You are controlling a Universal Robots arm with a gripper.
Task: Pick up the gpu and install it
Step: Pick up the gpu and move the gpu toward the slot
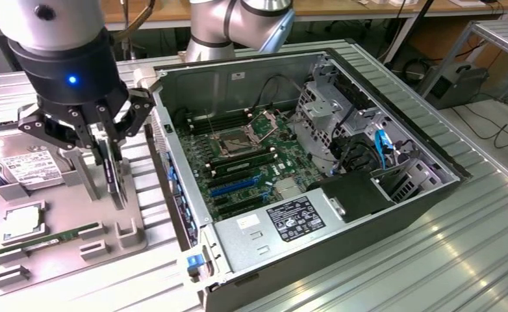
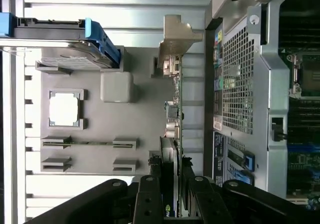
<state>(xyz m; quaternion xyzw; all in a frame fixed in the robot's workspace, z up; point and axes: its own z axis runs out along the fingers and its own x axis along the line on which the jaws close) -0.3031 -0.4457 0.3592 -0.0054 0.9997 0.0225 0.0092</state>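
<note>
Claw (image 1: 106,148): closed on the gpu's top edge, one finger pressed to each face.
Gpu (image 1: 114,185): held upright; lower edge hangs clear above the tray (image 1: 54,260), just beside the open case (image 1: 393,208).
Bracket (image 2: 172,42): silver, at the end away from the grip.
Handling: judged light and stiff, but thin, with fragile parts.
Hold: best taken on the bare top edge, clear of bracket and connector; slip is possible on the smooth faces.
Tray, other: drive (image 1: 20,166) and RAM stick (image 1: 50,237) are seen.
</note>
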